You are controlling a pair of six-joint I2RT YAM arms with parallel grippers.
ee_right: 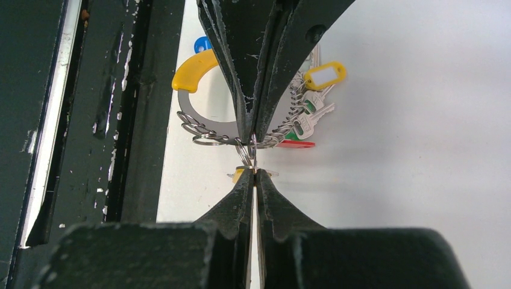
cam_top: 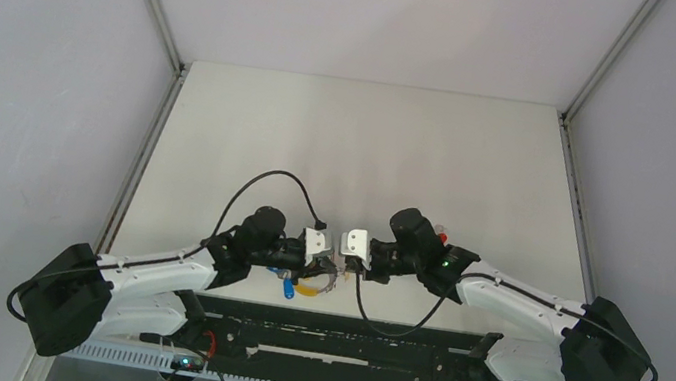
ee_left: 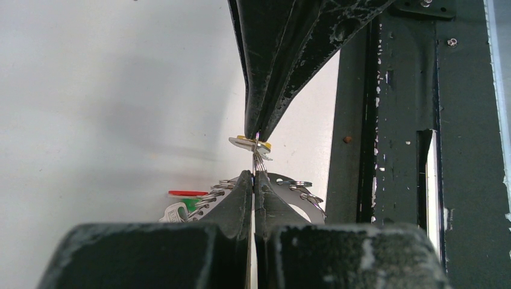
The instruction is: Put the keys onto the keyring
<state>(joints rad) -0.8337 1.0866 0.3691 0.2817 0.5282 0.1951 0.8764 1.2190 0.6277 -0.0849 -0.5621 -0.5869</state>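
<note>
- No brand or writing can be read. The yellow tag (ee_right: 325, 74) in the bunch shows a blank white window, and the marks on a silver key (ee_left: 175, 212) are too small to make out.
- The left gripper (ee_left: 254, 180) is pinched closed on the keyring (ee_right: 191, 111) at its chain of small loops. The grey band curves away to a yellow end, with green-headed keys (ee_right: 308, 107) and the tag fanned to the other side.
- The right gripper (ee_right: 253, 176) faces it tip to tip, clamped on the yellow key (ee_left: 252, 142). The key lies flat and crosswise to both grippers' fingers; which way its blade points cannot be told.
- A small split ring (ee_right: 247, 153) bridges the two tips.
- In the top view the bunch sits near the table's (cam_top: 371, 145) near edge, between the arms.
</note>
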